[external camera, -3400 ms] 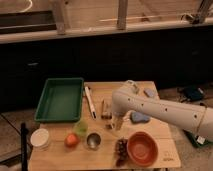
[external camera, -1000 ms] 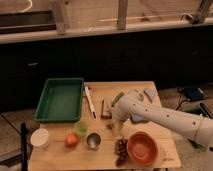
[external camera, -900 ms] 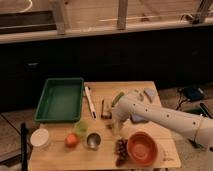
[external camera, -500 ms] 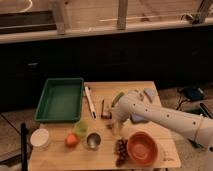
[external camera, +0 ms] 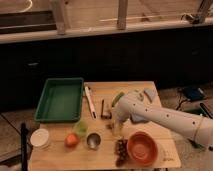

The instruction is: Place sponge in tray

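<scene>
The green tray [external camera: 60, 100] sits at the table's left back and holds nothing that I can see. The sponge [external camera: 149, 93], a small blue-grey block, lies near the table's back right edge, just behind my white arm. My gripper [external camera: 117, 128] hangs down at the table's middle, close to the tabletop, between the dark bar and the orange bowl. It is well to the left of and in front of the sponge, and right of the tray. A yellow-green banana-like piece [external camera: 118, 97] lies just behind the arm.
An orange bowl [external camera: 142, 148] stands at the front right with dark grapes [external camera: 121, 149] beside it. A metal cup [external camera: 93, 141], an orange fruit [external camera: 71, 140], a green cup [external camera: 81, 128] and a white container [external camera: 40, 138] stand along the front left. A white stick [external camera: 90, 102] and a dark bar [external camera: 103, 109] lie beside the tray.
Since the earliest frame the arm has dropped slightly toward the table's middle. Over the last second nothing has visibly moved.
</scene>
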